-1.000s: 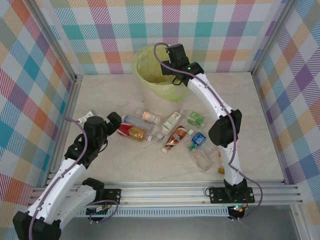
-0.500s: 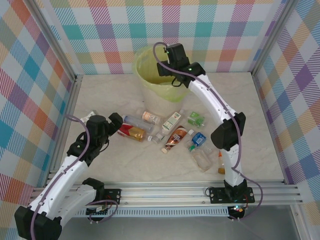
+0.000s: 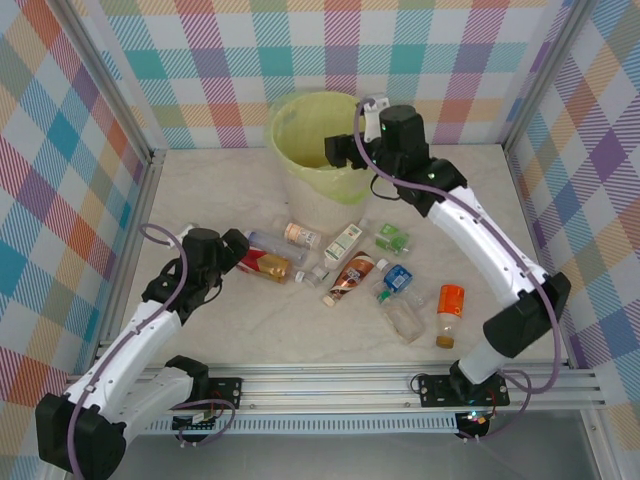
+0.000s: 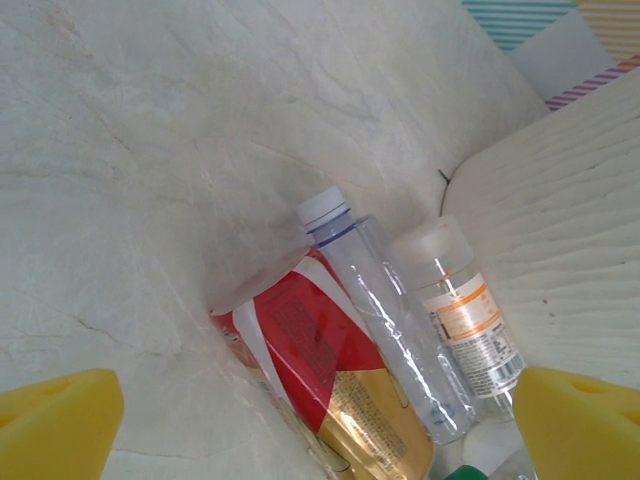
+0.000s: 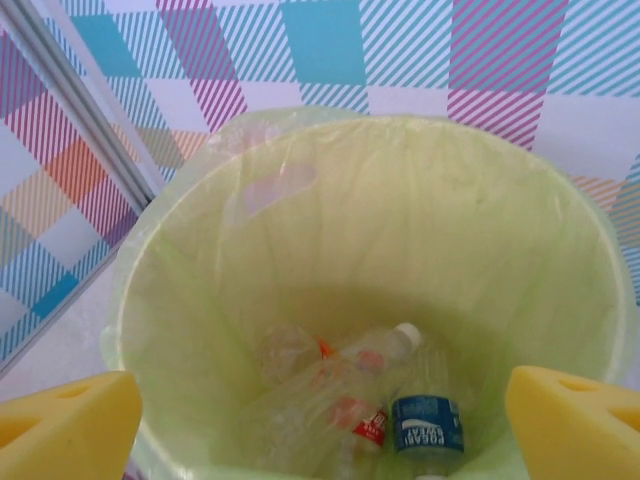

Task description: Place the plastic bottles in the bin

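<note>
From above, the right gripper [image 3: 342,150] hangs at the rim of the bin [image 3: 285,120], and the left gripper [image 3: 236,250] sits low by a red-labelled bottle [image 3: 262,264] among plastic bottles [image 3: 350,275] strewn on the table [image 3: 220,190]. At the left wrist, fingers [image 4: 55,420] stand wide apart, that bottle lying between them, ungripped. At the right wrist, pads [image 5: 65,420] gape wide and empty over the bin, bottles at its bottom.

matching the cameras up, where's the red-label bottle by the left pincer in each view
top external: red-label bottle lies at the cluster's left end, beside the left pincer.
left wrist: same bottle, bottom centre.
right wrist: aimed into the bin.
shared landmark: clear white-capped bottle alongside it.
</note>
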Available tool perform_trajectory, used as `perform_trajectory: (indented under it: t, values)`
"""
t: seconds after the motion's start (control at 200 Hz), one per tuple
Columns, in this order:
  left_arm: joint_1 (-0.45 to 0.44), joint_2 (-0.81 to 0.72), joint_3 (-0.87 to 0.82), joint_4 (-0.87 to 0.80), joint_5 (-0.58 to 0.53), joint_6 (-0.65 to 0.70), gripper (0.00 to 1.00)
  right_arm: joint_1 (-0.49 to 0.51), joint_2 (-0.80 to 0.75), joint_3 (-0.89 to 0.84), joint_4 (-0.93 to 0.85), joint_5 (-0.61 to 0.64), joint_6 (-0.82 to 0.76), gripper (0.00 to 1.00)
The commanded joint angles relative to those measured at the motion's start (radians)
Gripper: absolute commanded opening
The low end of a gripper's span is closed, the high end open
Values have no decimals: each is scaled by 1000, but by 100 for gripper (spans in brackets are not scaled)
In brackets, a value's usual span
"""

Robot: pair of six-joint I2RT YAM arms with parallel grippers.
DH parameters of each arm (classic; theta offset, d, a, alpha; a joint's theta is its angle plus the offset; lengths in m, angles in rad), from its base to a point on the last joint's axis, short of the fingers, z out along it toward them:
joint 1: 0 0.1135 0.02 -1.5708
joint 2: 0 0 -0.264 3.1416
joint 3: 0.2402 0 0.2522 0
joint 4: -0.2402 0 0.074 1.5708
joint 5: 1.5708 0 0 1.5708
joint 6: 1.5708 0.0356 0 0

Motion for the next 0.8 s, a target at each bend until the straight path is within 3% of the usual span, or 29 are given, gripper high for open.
perform_trajectory:
  t: [0.0, 0.2, 0.41, 0.67, 0.795]
  values:
    - [14, 29, 27, -34, 7, -23, 100, 7, -122, -134, 131, -39, 33, 97]
    - [14, 101, 49, -34, 32, -60, 100, 7, -344, -446, 240, 42, 41, 100]
    - [13, 197, 51, 23, 138, -118, 100, 5, -525, -714, 303, 144, 87, 100]
    - [5, 251, -5, 125, 192, -356, 100, 3, -600, -822, 301, 212, 151, 100]
    - [-11, 272, -10, 163, 177, -398, 100, 2, -609, -838, 324, 218, 160, 100]
